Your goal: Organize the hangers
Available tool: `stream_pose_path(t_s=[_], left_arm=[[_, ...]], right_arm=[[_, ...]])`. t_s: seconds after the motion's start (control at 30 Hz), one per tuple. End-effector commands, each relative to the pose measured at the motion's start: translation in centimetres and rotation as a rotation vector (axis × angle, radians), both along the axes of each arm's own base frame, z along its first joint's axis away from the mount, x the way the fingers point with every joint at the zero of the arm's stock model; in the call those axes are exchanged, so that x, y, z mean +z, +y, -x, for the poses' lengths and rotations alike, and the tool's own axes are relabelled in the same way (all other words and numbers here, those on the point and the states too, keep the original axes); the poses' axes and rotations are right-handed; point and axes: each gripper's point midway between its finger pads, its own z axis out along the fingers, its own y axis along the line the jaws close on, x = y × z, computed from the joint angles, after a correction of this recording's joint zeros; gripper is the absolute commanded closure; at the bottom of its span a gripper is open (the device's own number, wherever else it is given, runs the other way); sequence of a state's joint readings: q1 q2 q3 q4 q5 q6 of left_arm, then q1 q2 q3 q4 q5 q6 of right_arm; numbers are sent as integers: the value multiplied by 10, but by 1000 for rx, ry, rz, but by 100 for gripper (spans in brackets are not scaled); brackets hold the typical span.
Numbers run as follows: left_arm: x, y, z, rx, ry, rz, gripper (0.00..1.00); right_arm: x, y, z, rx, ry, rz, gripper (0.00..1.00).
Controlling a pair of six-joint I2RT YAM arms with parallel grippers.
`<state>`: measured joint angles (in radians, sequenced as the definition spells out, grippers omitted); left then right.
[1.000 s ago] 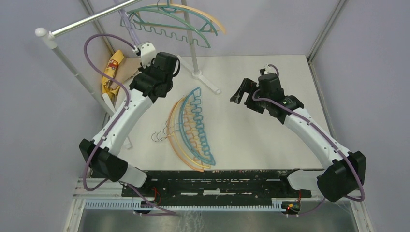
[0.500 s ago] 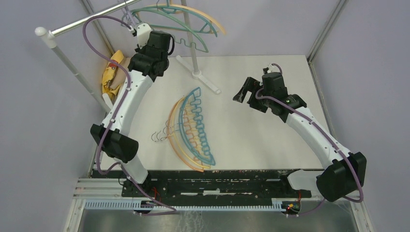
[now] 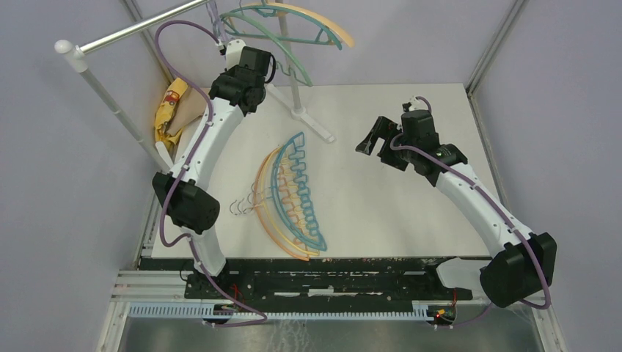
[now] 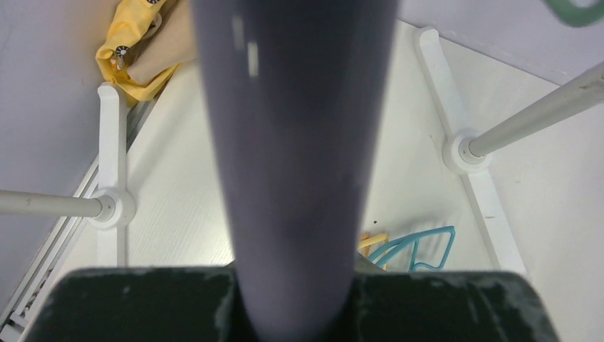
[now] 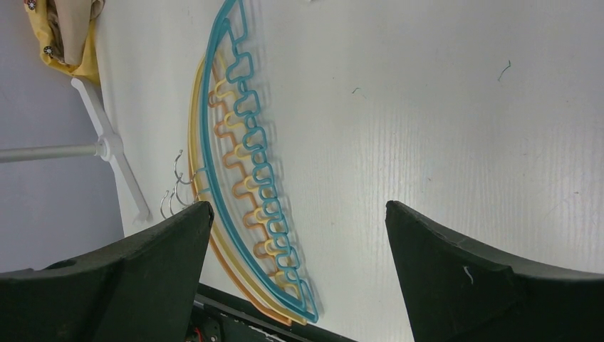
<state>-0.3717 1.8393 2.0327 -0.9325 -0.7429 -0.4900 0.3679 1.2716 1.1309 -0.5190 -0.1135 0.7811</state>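
Observation:
Teal, yellow and orange hangers (image 3: 290, 194) lie stacked on the table's middle, metal hooks (image 3: 242, 207) to the left; they also show in the right wrist view (image 5: 246, 164). Green and orange hangers (image 3: 293, 22) hang on the rack rail. My left gripper (image 3: 229, 50) is raised near the rail, shut on a purple hanger (image 3: 215, 15), which fills the left wrist view as a blurred bar (image 4: 292, 142). My right gripper (image 3: 370, 139) is open and empty above the table, right of the pile (image 5: 298, 206).
The silver rack rail (image 3: 132, 29) runs across the back left, with its upright pole (image 3: 293, 66) and white feet (image 3: 312, 121) on the table. A yellow and tan cloth (image 3: 170, 110) lies at the left edge. Walls enclose the table.
My left arm has lifted and swung back and right, carrying the purple hanger up toward the rail. The hung hangers shifted slightly. The right arm hardly moved.

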Motion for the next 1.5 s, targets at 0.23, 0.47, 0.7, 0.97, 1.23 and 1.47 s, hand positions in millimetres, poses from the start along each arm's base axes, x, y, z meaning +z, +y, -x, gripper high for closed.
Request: stream_pose_path(t_s=[0.23, 0.47, 0.7, 0.97, 1.23, 1.47], left_arm=[[5, -11, 4, -115, 32, 7, 67], [3, -17, 36, -212, 2, 74, 17], [-11, -29, 93, -331, -52, 158, 1], [-64, -47, 153, -374, -14, 188, 1], [-90, -57, 187, -361, -4, 231, 2], [-71, -29, 202, -282, -101, 242, 3]], right_arm=[[4, 0, -2, 12, -43, -34, 0], [-5, 2, 0, 42, -38, -23, 0], [-19, 10, 4, 88, -23, -41, 0], [-27, 75, 24, 305, -46, 32, 4], [-46, 163, 26, 478, -32, 12, 32], [-90, 227, 35, 617, 49, 4, 46]])
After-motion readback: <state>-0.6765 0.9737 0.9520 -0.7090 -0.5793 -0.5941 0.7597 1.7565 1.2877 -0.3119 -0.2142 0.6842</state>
